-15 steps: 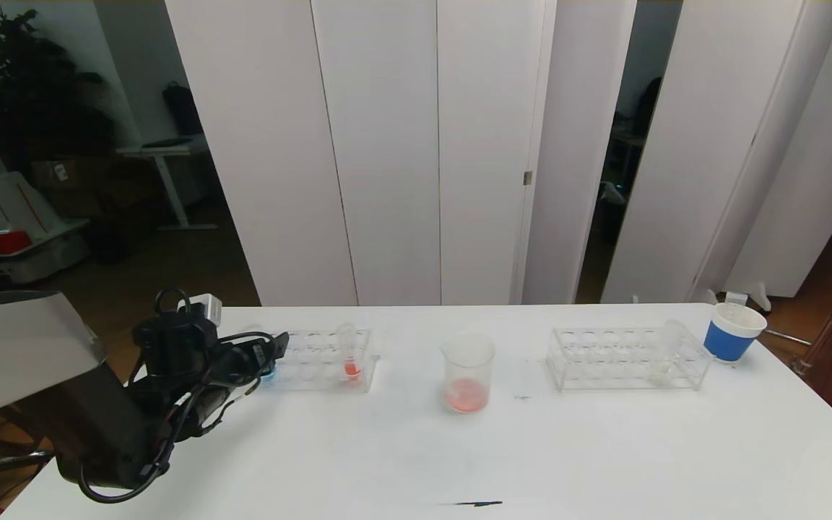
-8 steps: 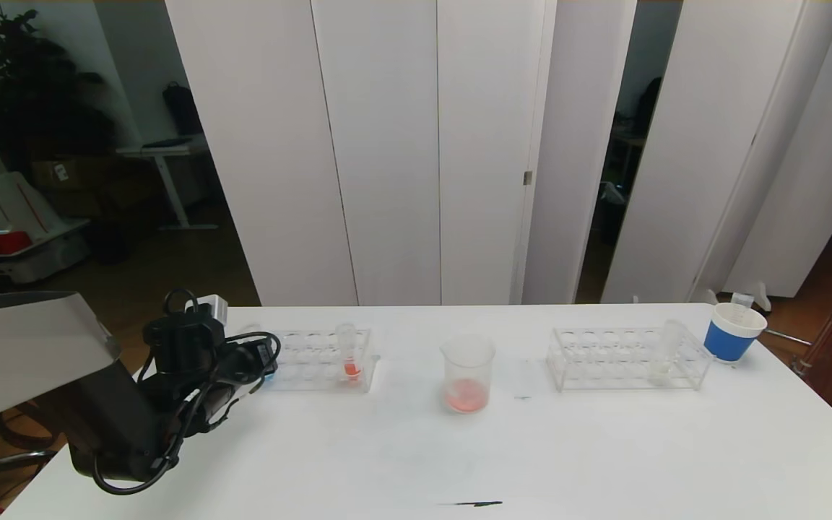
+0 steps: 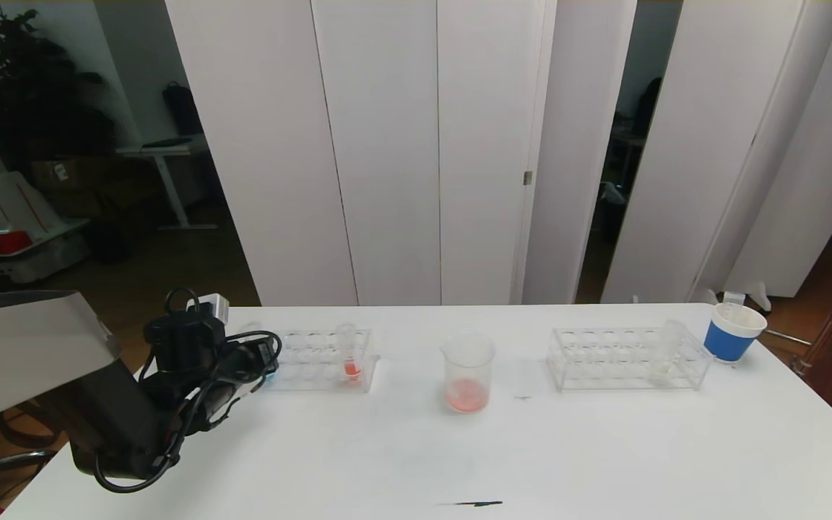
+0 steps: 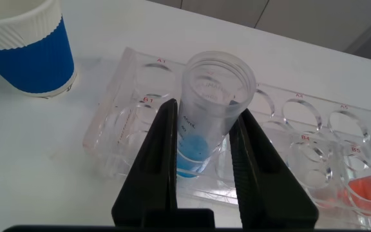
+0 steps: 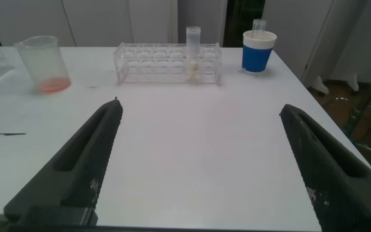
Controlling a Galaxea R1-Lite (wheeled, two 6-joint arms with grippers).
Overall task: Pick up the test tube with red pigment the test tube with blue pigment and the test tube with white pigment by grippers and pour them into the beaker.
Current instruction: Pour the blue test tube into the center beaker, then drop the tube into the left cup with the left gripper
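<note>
The left pincer is clamping its two black fingers tight on the test tube with blue pigment, which is standing upright in the left rack at that rack's end nearest the pincer; blue liquid is sitting at the tube's bottom between the fingers. In the head view this pincer is reaching in from the left side of the counter. Beyond the pincer, at the same rack's far end, a tube with orange-red liquid is standing. Farther out from the pincer, the beaker is resting on the counter with a reddish pool at its bottom. The right pincer is hanging low over the counter's right part with its fingers spread wide, gripping nothing. Ahead of it, well apart, the test tube with white pigment is standing upright in the right rack, and a blue-and-white paper cup is sitting just beyond that rack.
</note>
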